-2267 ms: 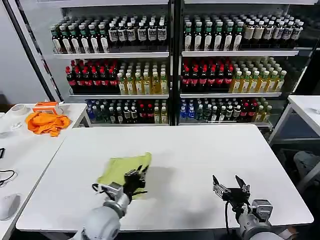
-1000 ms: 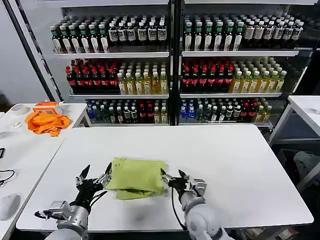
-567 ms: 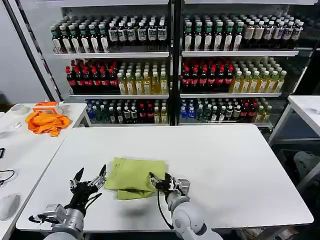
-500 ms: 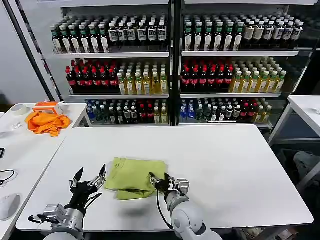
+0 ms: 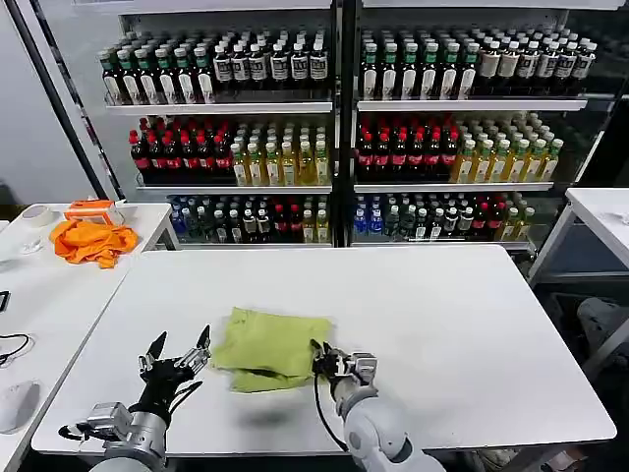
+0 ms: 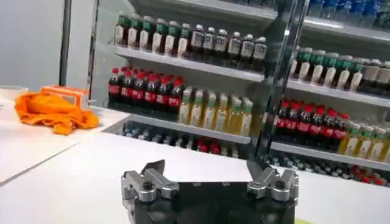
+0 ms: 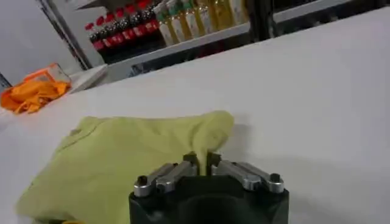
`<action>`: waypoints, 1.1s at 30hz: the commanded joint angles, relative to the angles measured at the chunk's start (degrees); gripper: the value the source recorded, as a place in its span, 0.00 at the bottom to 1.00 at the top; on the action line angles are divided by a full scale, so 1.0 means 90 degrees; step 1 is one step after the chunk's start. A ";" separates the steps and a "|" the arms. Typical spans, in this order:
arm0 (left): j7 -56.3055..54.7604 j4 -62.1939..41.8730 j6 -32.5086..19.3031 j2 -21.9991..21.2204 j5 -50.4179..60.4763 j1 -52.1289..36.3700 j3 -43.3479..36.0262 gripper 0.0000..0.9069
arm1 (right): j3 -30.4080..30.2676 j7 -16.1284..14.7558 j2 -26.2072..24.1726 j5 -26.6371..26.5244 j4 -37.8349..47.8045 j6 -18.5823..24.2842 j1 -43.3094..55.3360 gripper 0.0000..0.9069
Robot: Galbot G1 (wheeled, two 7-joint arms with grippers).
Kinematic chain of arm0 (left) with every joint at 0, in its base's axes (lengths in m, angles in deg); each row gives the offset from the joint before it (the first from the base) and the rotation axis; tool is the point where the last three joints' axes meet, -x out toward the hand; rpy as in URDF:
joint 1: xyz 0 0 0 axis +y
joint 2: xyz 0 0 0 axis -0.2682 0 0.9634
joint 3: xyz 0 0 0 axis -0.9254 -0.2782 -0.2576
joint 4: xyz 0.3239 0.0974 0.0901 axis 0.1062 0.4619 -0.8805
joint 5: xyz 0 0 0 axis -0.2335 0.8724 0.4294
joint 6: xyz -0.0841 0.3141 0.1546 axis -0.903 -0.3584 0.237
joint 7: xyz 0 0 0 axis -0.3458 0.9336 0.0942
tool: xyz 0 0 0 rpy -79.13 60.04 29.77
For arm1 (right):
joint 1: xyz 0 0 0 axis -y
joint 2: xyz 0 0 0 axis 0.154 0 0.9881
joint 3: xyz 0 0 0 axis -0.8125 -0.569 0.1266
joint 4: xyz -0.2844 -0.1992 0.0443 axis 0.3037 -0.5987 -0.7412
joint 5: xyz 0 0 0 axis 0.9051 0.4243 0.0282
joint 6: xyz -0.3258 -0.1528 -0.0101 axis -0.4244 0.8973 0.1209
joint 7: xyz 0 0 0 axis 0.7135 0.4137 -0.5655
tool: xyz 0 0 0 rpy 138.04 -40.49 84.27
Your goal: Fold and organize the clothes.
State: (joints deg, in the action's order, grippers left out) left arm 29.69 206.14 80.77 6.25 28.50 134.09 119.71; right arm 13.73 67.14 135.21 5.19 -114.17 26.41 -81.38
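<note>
My right gripper (image 5: pixel 321 361) was pinched closed on the near right edge of the folded T-shirt (image 5: pixel 268 346), which lay on the white worktop (image 5: pixel 442 324) toward its near side. My left gripper (image 5: pixel 177 362) hovered just left of the shirt, fingers spread, holding nothing. An orange cloth (image 5: pixel 91 240) lay on the side table.

- Even, bright light is falling from overhead across the white table (image 5: pixel 442 324), with no hard glare showing on it.
- The bottle shelves (image 5: pixel 334 108) are glowing as if lit from within.
- A soft shadow is lying just under the folded lime T-shirt (image 5: pixel 270 346).
- In the right wrist view the gripper body close to the lens is looking a little soft, and the shelves behind are looking soft.
</note>
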 commanded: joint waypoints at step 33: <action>0.0286 0.0171 -0.0307 -0.0300 0.1474 -0.0004 -0.0662 1.00 | 0.2488 -0.0709 -0.2134 0.2413 -0.1978 0.2492 -0.2202 1.00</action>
State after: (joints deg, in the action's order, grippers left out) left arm 31.83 206.33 79.45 4.28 36.49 133.48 114.83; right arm 27.94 59.82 116.37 18.18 -123.80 37.15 -90.28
